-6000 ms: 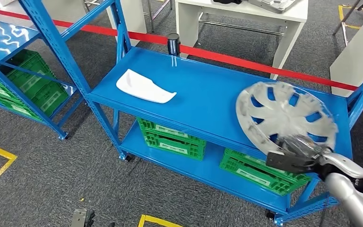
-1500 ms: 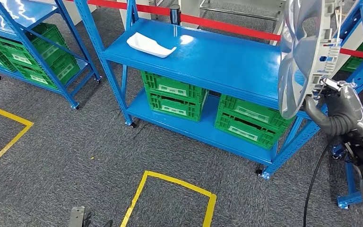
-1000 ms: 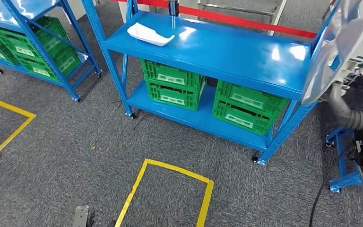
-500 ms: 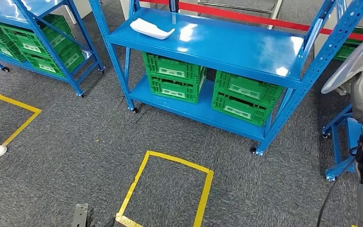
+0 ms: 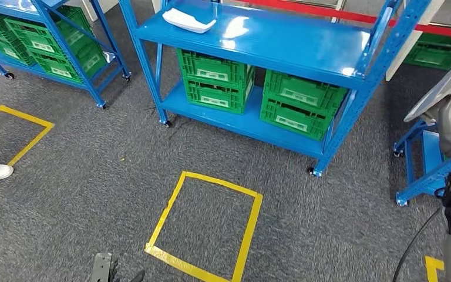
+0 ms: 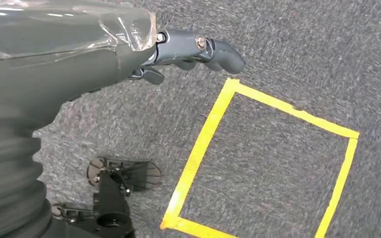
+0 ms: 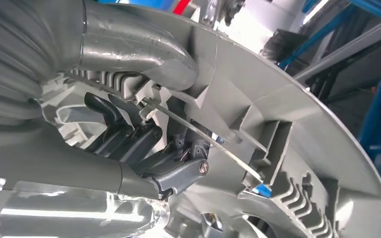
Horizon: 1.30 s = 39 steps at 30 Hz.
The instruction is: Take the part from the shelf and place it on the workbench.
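One silver wheel cover (image 7: 297,148) sits in the grasp of the right hand (image 7: 144,144), whose dark fingers (image 7: 109,111) hook into the ribbed back of the cover while the thick thumb (image 7: 144,57) presses over its rim. From the head view the wheel cover (image 5: 446,88) rides at the far right, beyond the end of the blue shelf (image 5: 293,44) and above the grey carpet. The left hand (image 6: 188,52) hangs beside a yellow tape square (image 6: 273,163), fingers loosely curled, holding nothing.
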{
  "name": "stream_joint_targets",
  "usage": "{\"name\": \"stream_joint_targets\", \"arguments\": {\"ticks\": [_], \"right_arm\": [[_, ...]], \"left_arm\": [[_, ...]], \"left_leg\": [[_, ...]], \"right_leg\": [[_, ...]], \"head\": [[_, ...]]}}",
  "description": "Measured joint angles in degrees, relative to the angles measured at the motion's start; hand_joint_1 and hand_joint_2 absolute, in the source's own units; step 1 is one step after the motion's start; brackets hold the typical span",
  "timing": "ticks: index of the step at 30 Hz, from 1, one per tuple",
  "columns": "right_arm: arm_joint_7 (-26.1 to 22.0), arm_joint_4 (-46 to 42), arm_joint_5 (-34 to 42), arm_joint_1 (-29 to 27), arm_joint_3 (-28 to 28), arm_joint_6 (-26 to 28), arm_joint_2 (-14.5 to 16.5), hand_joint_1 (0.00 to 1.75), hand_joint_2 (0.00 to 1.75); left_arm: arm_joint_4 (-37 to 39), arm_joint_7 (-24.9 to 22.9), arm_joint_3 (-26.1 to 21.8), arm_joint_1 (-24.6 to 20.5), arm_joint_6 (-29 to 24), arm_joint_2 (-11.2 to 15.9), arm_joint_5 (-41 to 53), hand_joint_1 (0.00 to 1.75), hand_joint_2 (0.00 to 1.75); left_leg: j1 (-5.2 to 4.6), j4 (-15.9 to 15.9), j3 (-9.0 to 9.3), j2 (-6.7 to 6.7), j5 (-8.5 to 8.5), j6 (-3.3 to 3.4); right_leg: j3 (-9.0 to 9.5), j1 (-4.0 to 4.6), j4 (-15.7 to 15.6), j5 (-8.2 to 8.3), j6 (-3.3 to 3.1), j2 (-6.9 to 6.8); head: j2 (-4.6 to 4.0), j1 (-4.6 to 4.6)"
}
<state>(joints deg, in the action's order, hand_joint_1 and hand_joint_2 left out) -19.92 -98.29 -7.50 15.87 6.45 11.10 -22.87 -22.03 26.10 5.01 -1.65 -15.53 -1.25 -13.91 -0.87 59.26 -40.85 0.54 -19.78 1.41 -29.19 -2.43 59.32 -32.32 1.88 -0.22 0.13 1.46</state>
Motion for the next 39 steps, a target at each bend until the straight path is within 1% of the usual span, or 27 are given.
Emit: {"name": "stream_joint_targets", "arguments": {"ticks": [1, 3, 5, 6, 7, 8, 9, 10, 12, 13, 15, 17, 19, 21, 22, 23, 24, 25, 26, 28, 30, 31, 33, 35, 37, 38, 39], "right_arm": [[0.0, 0.0, -0.1, 0.0, 0.0, 0.1, 0.1, 1.66, 1.75], [0.1, -0.1, -0.2, 0.0, 0.0, 0.1, 0.2, 1.66, 1.75], [0.1, -0.2, -0.4, 0.0, 0.0, 0.0, 0.2, 1.66, 1.75], [0.1, -0.2, -0.5, -0.1, 0.0, -0.1, 0.3, 1.66, 1.75], [0.2, -0.2, -0.6, -0.1, -0.1, -0.2, 0.3, 1.66, 1.75], [0.3, -0.2, -0.7, -0.1, -0.1, -0.4, 0.3, 1.66, 1.75], [0.4, -0.1, -0.9, -0.1, -0.2, -0.5, 0.4, 1.66, 1.75], [0.5, -0.1, -1.1, 0.0, -0.3, -0.6, 0.4, 1.66, 1.75], [0.5, 0.0, -1.4, 0.4, -0.6, -0.9, 0.5, 1.66, 1.75], [0.5, 0.1, -1.5, 0.6, -0.7, -1.0, 0.5, 1.66, 1.75], [0.5, 0.3, -1.8, 0.9, -0.9, -1.1, 0.7, 1.66, 1.75], [0.5, 0.5, -2.2, 0.9, -1.2, -1.1, 0.6, 1.66, 1.75], [0.5, 0.8, -2.6, 1.1, -1.5, -1.0, 0.6, 1.66, 1.75], [0.5, 1.0, -2.9, 1.1, -1.7, -1.0, 0.6, 1.66, 1.75], [0.5, 1.2, -3.1, 1.1, -1.8, -0.9, 0.6, 1.66, 1.75], [0.5, 1.3, -3.3, 1.1, -1.9, -0.9, 0.6, 1.66, 1.75], [0.5, 1.4, -3.4, 1.3, -2.0, -0.9, 0.7, 1.66, 1.75], [0.5, 1.4, -3.6, 1.4, -2.1, -0.9, 0.7, 1.66, 1.75], [0.5, 1.5, -3.7, 1.7, -2.2, -0.9, 0.7, 1.66, 1.75], [0.6, 1.8, -4.0, 2.1, -2.4, -0.9, 0.8, 1.66, 1.75], [0.6, 2.0, -4.3, 2.5, -2.7, -0.9, 1.0, 1.66, 1.75], [0.6, 2.2, -4.3, 2.8, -2.8, -0.9, 1.1, 1.66, 1.75], [0.6, 2.3, -4.4, 3.2, -3.0, -1.0, 1.2, 1.66, 1.75], [0.6, 2.4, -4.4, 3.3, -3.1, -1.0, 1.2, 1.66, 1.75], [0.6, 2.5, -4.5, 3.3, -3.2, -1.2, 1.2, 1.66, 1.75], [0.6, 2.5, -4.5, 3.3, -3.3, -1.3, 1.2, 1.66, 1.75], [0.6, 2.5, -4.5, 3.3, -3.3, -1.5, 1.2, 1.66, 1.75]], "left_arm": [[0.0, 0.0, -0.1, 0.1, 0.0, 0.0, 0.0, 0.00, 1.75], [-0.1, 0.0, -0.4, 0.3, 0.0, 0.0, 0.1, 0.00, 1.75], [-0.2, 0.0, -0.8, 0.4, 0.0, 0.0, 0.3, 0.00, 1.75], [-0.2, 0.0, -0.9, 0.4, 0.0, 0.0, 0.5, 0.00, 1.75], [-0.2, 0.0, -1.1, 0.4, 0.0, -0.1, 0.6, 0.00, 1.75], [-0.2, 0.0, -1.2, 0.4, 0.0, -0.1, 0.7, 0.00, 1.75], [-0.2, 0.0, -1.4, 0.4, 0.0, -0.1, 0.8, 0.00, 1.75], [-0.2, 0.0, -1.5, 0.4, 0.0, -0.1, 0.8, 0.00, 1.75], [-0.3, 0.0, -1.9, 0.3, 0.0, 0.0, 0.9, 0.00, 1.75], [-0.3, 0.0, -2.0, 0.3, -0.1, 0.1, 1.1, 0.00, 1.75], [-0.3, 0.0, -2.3, 0.3, -0.1, 0.2, 1.3, 0.00, 1.75], [-0.4, 0.0, -2.5, 0.3, -0.2, 0.3, 1.5, 0.00, 1.75], [-0.5, 0.0, -2.5, 0.2, -0.2, 0.2, 1.7, 0.00, 1.75], [-0.5, 0.0, -2.6, 0.1, -0.2, 0.0, 1.8, 0.00, 1.75], [-0.5, 0.0, -2.6, 0.2, -0.2, -0.2, 1.9, 0.00, 1.75], [-0.5, -0.1, -2.6, 0.2, -0.2, -0.3, 1.9, 0.00, 1.75], [-0.5, -0.1, -2.6, 0.2, -0.2, -0.3, 1.9, 0.00, 1.75], [-0.5, -0.1, -2.6, 0.2, -0.2, -0.4, 2.0, 0.00, 1.75], [-0.5, -0.2, -2.6, 0.2, -0.2, -0.4, 2.0, 0.00, 1.75], [-0.5, -0.2, -2.7, 0.2, -0.2, -0.4, 2.1, 0.00, 1.75], [-0.5, -0.2, -2.9, 0.5, -0.2, -0.3, 2.3, 0.00, 1.75], [-0.5, -0.2, -3.0, 0.7, -0.2, -0.3, 2.5, 0.00, 1.75], [-0.5, -0.2, -3.3, 0.9, -0.2, -0.3, 2.6, 0.00, 1.75], [-0.5, -0.2, -3.4, 0.8, -0.2, -0.3, 2.7, 0.00, 1.75], [-0.5, -0.2, -3.5, 0.8, -0.1, -0.3, 2.7, 0.00, 1.75], [-0.5, -0.2, -3.5, 0.8, -0.1, -0.3, 2.8, 0.00, 1.75], [-0.5, -0.2, -3.6, 0.9, 0.0, -0.4, 2.8, 0.00, 1.75]], "left_leg": [[0.21, 0.4, -0.22, -0.03, -0.47, -0.23], [0.58, 3.9, -1.41, -0.15, -3.87, -1.00], [0.83, 11.1, -3.57, -0.25, -8.45, -1.60], [0.94, 14.2, -4.38, -0.26, -9.68, -1.67], [1.00, 15.7, -4.44, -0.28, -9.92, -1.58], [0.99, 15.1, -3.48, -0.31, -9.17, -1.31], [0.90, 12.5, -1.59, -0.34, -7.78, -0.84], [0.67, 8.7, 0.79, -0.35, -6.49, -0.16], [-0.10, 2.5, 4.44, 0.15, -5.40, 1.31], [-0.56, 0.9, 5.23, 0.43, -5.47, 1.82], [-1.28, -0.4, 5.62, 0.59, -5.19, 2.36], [-1.02, -2.6, 6.50, 0.10, -4.26, 2.62], [-0.58, -4.3, 7.21, -0.56, -3.38, 2.80], [-0.60, -4.4, 7.06, -1.49, -3.18, 2.91], [-0.59, -4.3, 6.94, -2.03, -3.18, 2.86], [-0.54, -4.0, 6.81, -2.60, -3.23, 2.76], [-0.46, -3.6, 6.64, -3.20, -3.34, 2.57], [-0.36, -3.0, 6.38, -3.83, -3.55, 2.27], [-0.32, -2.3, 5.94, -4.43, -3.82, 1.86], [-0.38, -0.7, 4.70, -5.44, -4.17, 1.10], [-0.39, 0.0, 3.73, -6.23, -4.01, 0.63], [-0.34, 0.1, 3.50, -6.14, -4.06, 0.40], [-0.17, 2.3, 2.47, -4.31, -5.52, -0.36], [0.35, 8.5, -0.22, -1.77, -8.78, -1.28], [0.91, 14.9, -3.05, -0.78, -11.18, -1.73], [1.04, 15.8, -3.40, -0.61, -11.16, -1.74], [1.06, 14.4, -2.56, -0.46, -10.16, -1.60]], "right_leg": [[-0.16, -0.02, 0.1, 0.32, -0.47, 0.01], [-0.57, -0.11, 0.1, 1.06, -1.31, 0.02], [-1.10, -0.01, 0.2, 1.63, -1.60, 0.06], [-1.34, 0.07, 0.2, 1.84, -1.59, 0.09], [-1.53, 0.19, 0.2, 2.00, -1.59, 0.11], [-1.64, 0.32, 0.2, 2.09, -1.59, 0.12], [-1.69, 0.49, 0.2, 2.15, -1.59, 0.12], [-1.70, 0.60, 0.1, 2.18, -1.61, 0.09], [-1.79, 0.62, -0.1, 2.37, -1.30, -0.16], [-1.85, 0.48, -0.3, 2.55, -1.02, -0.37], [-1.79, 0.24, -0.9, 2.94, -0.38, -0.88], [-2.13, 0.26, -0.6, 2.39, -0.29, -1.09], [-4.43, 0.39, 3.9, 0.13, -0.75, -0.64], [-8.20, 0.45, 11.2, -2.31, -0.96, -0.13], [-9.56, 0.43, 13.5, -2.69, -0.72, -0.02], [-9.90, 0.36, 13.7, -2.12, -0.23, 0.02], [-9.17, 0.23, 11.7, -0.73, 0.45, 0.07], [-7.64, 0.00, 8.1, 1.13, 1.17, 0.35], [-6.16, -0.15, 4.8, 2.48, 1.55, 0.97], [-4.68, -0.26, 1.0, 3.80, 1.11, 1.84], [-4.92, -0.06, 0.9, 3.97, 0.05, 1.44], [-4.98, -0.06, 1.0, 4.09, -0.23, 1.01], [-4.92, -0.26, 0.9, 4.28, -0.75, 0.20], [-4.87, -0.16, 0.9, 4.33, -1.08, -0.67], [-4.88, 0.00, 0.9, 4.32, -1.17, -1.68], [-4.87, 0.05, 0.9, 4.31, -1.16, -2.19], [-4.85, 0.12, 0.9, 4.31, -1.16, -2.70]], "head": [[0.00, 0.03], [0.00, 0.04], [0.00, 0.08], [0.00, 0.09], [0.00, 0.08], [0.00, 0.10], [0.00, 0.08], [0.00, 0.07], [0.00, -0.08], [0.00, 0.00], [0.00, 0.25], [0.00, 0.32], [0.00, 0.23], [0.00, 0.20], [0.00, 0.20], [0.00, 0.21], [0.00, 0.19], [0.00, 0.18], [0.00, 0.16], [0.00, 0.20], [0.00, 0.25], [0.00, 0.21], [0.00, 0.51], [0.00, 0.86], [0.00, 0.89], [0.00, 0.91], [0.00, 0.90]]}}
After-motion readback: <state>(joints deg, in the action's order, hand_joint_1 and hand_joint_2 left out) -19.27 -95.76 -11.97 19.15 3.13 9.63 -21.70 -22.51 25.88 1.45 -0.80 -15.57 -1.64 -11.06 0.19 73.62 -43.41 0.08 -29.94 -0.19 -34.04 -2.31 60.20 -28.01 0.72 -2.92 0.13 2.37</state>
